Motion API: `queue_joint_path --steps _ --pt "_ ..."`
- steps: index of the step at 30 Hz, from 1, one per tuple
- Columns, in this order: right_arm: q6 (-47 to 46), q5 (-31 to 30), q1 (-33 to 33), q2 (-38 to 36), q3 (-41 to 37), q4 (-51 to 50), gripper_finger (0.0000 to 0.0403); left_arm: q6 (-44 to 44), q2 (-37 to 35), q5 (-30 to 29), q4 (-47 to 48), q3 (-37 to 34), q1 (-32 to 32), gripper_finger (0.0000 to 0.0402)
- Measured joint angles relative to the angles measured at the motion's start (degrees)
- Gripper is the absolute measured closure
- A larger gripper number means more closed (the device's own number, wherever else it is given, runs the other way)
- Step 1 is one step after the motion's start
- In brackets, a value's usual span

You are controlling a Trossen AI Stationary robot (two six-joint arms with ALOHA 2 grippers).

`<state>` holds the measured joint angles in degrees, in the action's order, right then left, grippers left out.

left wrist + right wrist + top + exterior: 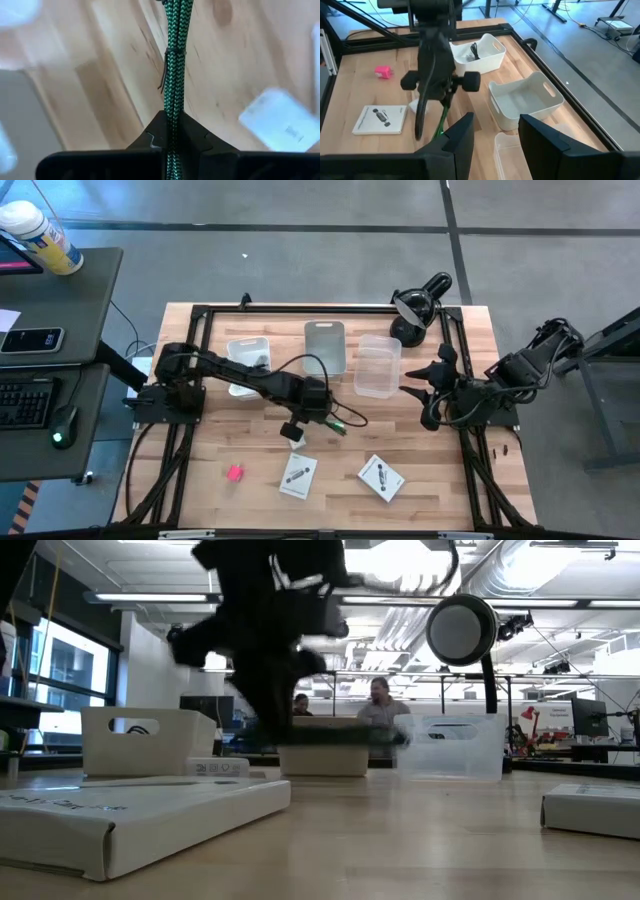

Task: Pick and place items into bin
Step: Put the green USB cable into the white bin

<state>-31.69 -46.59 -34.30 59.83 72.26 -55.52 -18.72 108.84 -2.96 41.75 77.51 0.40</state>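
My left gripper (318,408) hangs over the middle of the table, shut on a green-and-black braided cord bundle (173,75), which a thin black tie binds. A white cube (297,435) lies just below it, toward the near edge. A pink block (234,473) and two white cards (298,475) (381,477) lie flat near the front edge. At the back stand a white bin (246,343) holding a black cable (472,51), a grey bin (325,330) and a clear bin (378,385). My right gripper (495,140) waits open, high at the right. My left gripper pinches the green cord bundle (172,127) between its two fingers, coming steeply from above. The bundle runs out past the fingertips (155,135). It hangs slanting below the gripper (442,117) and in the low view it shows lifted off the wood (340,737).
A black desk lamp (418,308) stands at the back right corner. A black frame (300,308) runs round the table. Bare wood lies between the cards and the bins. Beyond the table in the low view, people sit at desks.
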Motion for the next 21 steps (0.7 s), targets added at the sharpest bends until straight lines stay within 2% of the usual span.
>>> queue_joint_path --steps 10,16,21 --pt "0.14 -0.01 0.02 0.00 0.00 -1.23 0.0258 13.26 -8.00 -3.18 14.09 3.66 -0.02 0.0400" --pt "0.44 -0.36 0.04 0.00 -0.01 -2.54 0.0258 25.67 -15.16 -11.78 24.22 3.70 0.02 0.0401" --pt "0.60 -0.45 0.04 0.00 0.00 -2.56 0.0258 39.73 -20.10 -18.62 38.48 3.46 2.12 0.0401"
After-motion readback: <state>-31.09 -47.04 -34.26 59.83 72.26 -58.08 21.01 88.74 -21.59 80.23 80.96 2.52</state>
